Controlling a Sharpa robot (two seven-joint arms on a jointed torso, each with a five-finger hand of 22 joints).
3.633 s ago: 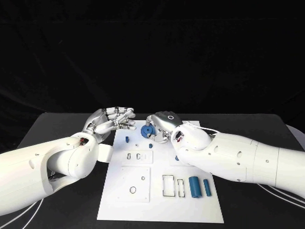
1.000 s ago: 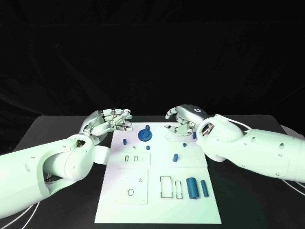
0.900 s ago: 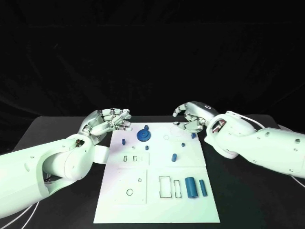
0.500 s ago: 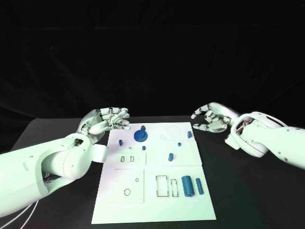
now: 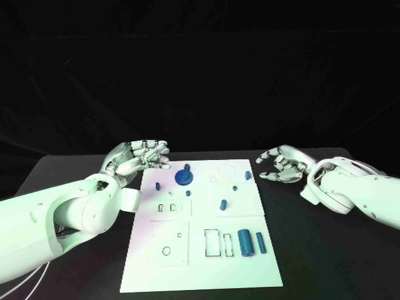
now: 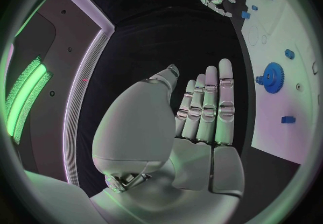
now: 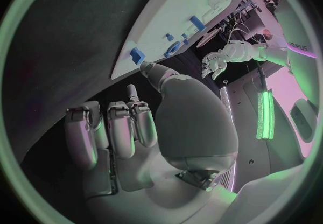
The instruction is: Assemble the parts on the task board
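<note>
1. One black table (image 5: 326, 250), carrying everything below.
2. One white task board (image 5: 200, 262), flat at the table's middle, between the two arms.
3. Left hand (image 5: 137, 156), just off the board's far left corner; fingers straight and side by side in its wrist view, grasping nothing.
4. Right hand (image 5: 283, 165), over bare table beside the board's far right corner; fingers loosely curled and spread, nothing in them.
5. One blue gear (image 5: 183, 179), seated near the board's far left edge.
6. Two blue cylinders lying loose side by side at the near right: one thick (image 5: 245, 242), one thin (image 5: 260, 242), next to open rectangular slots (image 5: 212, 242).
7. Several small blue pegs, among them one at mid-board (image 5: 224, 204) and one at the far right edge (image 5: 248, 175).

Step judged in hand: between parts, neither hand engaged. Next move likely calls for the right hand to reach the small blue peg at the far right edge, pinch it and line it up with a slot.
</note>
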